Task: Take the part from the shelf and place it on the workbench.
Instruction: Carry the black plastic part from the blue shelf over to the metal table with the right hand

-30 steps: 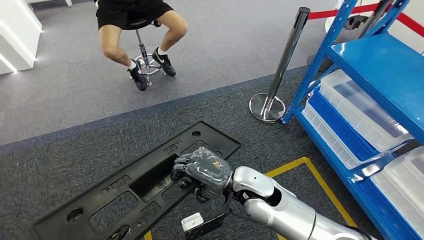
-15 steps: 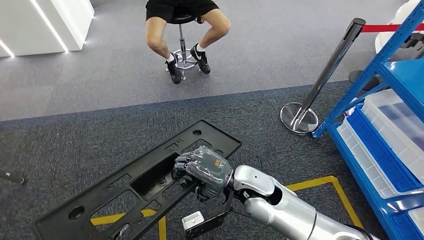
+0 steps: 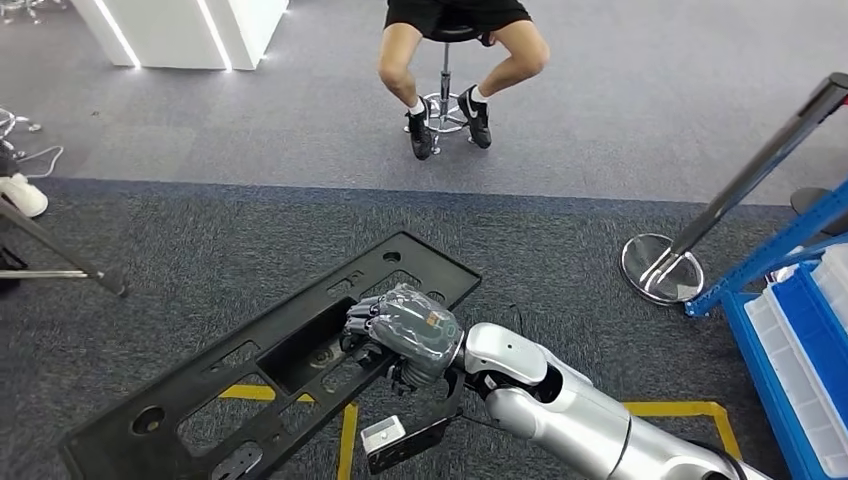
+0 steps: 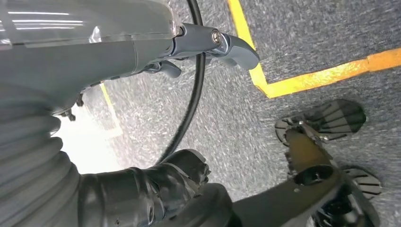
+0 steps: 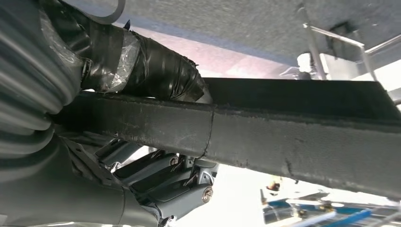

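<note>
fingers [image 3: 372, 322] curl around the part's [image 3: 200, 400] edge.

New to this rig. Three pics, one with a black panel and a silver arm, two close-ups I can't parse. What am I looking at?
It is a two-legged humanoid robot with silver arms and many-fingered hands. The wide picture is from its head, looking forward and down. Its right hand grips a long black plastic part with cut-outs, carried above the grey carpet with yellow floor tape. Ahead, a person sits on a stool; a blue shelf rack with clear bins is at the right edge, beside a barrier post.

The two close-ups come from cameras at the wrists, and they are rotated. The right wrist view shows taped dark fingers wrapped over the part's edge. The left wrist view looks at the floor past the left hand; I cannot tell what that hand is doing.
</note>
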